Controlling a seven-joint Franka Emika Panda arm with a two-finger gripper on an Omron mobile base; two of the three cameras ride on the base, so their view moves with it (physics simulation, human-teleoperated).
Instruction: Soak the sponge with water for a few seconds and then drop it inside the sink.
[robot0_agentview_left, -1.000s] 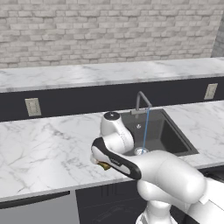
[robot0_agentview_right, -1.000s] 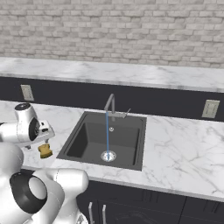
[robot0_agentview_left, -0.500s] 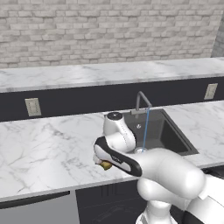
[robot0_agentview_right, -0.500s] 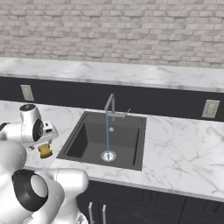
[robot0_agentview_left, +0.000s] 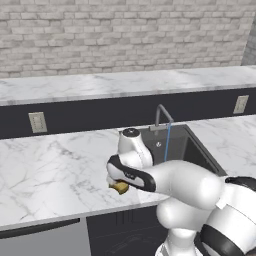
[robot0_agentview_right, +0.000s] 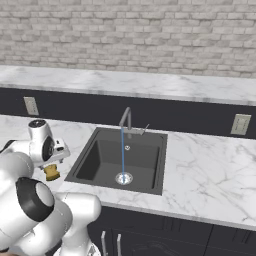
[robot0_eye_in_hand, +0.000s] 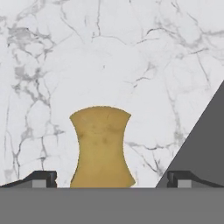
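The mustard-yellow sponge (robot0_agentview_left: 120, 187) lies on the white marble counter, just left of the sink (robot0_agentview_left: 196, 150) and close to the counter's front edge. My gripper (robot0_eye_in_hand: 112, 178) hangs straight above the sponge (robot0_eye_in_hand: 102, 146), open, with one fingertip on either side and a clear gap to each. From the right base view, the sponge (robot0_agentview_right: 51, 172) shows under the gripper (robot0_agentview_right: 52, 164). A thin blue stream of water (robot0_agentview_right: 123, 152) runs from the grey gooseneck faucet (robot0_agentview_right: 127, 120) to the drain of the dark sink (robot0_agentview_right: 97, 160).
The counter's front edge (robot0_eye_in_hand: 197, 135) runs close beside the sponge. Behind the sink rises a dark backsplash with outlets (robot0_agentview_left: 37, 121) (robot0_agentview_right: 240, 124), then a raised marble ledge and a brick wall. Marble counter stretches to the left (robot0_agentview_left: 45, 170).
The arm has shifted slightly toward the sink side while staying over the sponge. The sponge has not moved and the jaws stay open.
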